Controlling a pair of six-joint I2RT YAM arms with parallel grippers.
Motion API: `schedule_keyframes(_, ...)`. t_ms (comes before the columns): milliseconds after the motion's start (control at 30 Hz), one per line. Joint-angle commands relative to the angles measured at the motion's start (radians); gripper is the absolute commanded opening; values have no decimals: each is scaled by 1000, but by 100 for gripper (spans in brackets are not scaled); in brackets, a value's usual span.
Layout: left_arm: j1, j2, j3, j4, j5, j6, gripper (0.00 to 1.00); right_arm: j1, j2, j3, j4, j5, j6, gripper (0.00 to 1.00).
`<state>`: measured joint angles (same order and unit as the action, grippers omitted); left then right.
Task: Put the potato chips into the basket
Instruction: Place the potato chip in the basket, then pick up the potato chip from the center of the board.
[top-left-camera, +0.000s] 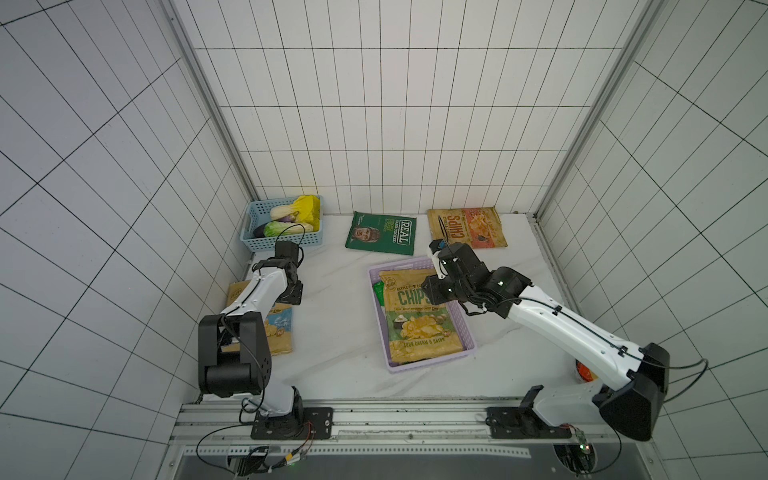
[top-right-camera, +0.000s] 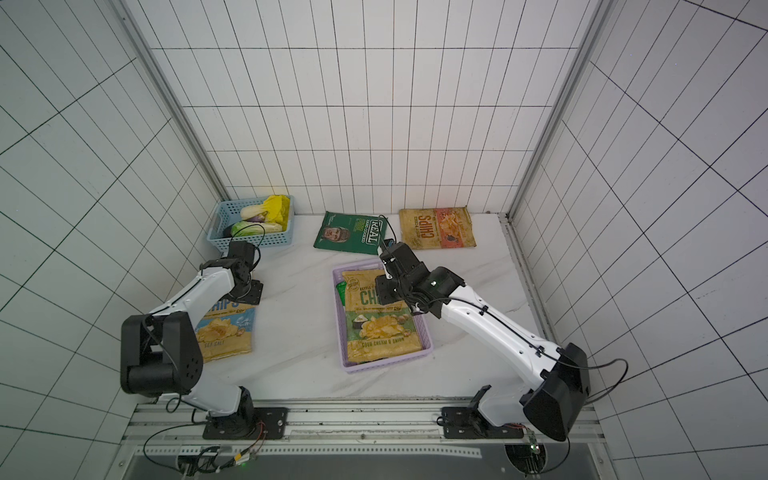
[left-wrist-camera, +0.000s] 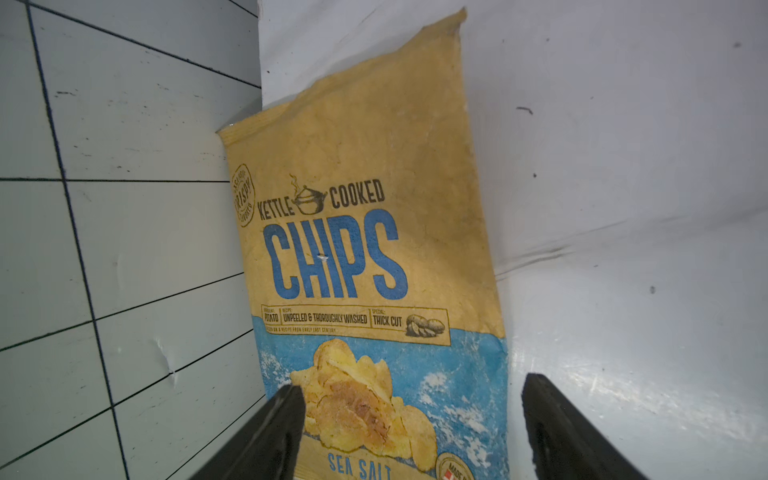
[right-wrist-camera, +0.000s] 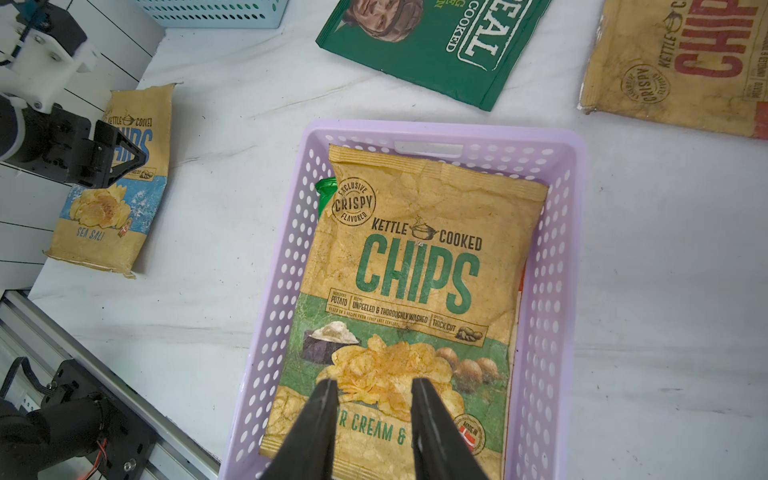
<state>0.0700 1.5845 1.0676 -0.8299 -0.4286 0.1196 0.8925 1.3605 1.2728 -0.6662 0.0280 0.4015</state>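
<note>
Basket (right-wrist-camera: 555, 270) under the right arm (top-left-camera: 552, 324), green REAL bag (top-left-camera: 382, 233) just beyond

A: What lies under the sour cream bag (right-wrist-camera: 415, 270) beneath the right tool (right-wrist-camera: 375, 380)?
B: Can't tell. Only a green corner (right-wrist-camera: 326, 187) peeks out ahead of the tool.
A: And the sea salt bag (top-left-camera: 280, 328)?
B: In a top view the left arm (top-left-camera: 266, 286) covers its upper half. In the left wrist view its lower end is cut off behind the left tool (left-wrist-camera: 413, 382).
</note>
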Motion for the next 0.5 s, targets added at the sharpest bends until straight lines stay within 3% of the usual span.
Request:
schedule_keyframes(0, -15, 56, -29, 52, -95, -6, 81, 10, 12, -33, -10, 19, 11, 34)
schedule_keyframes(467, -9, 177, -79, 89, -28, -7, 75, 12, 38, -11, -7, 11, 20, 34)
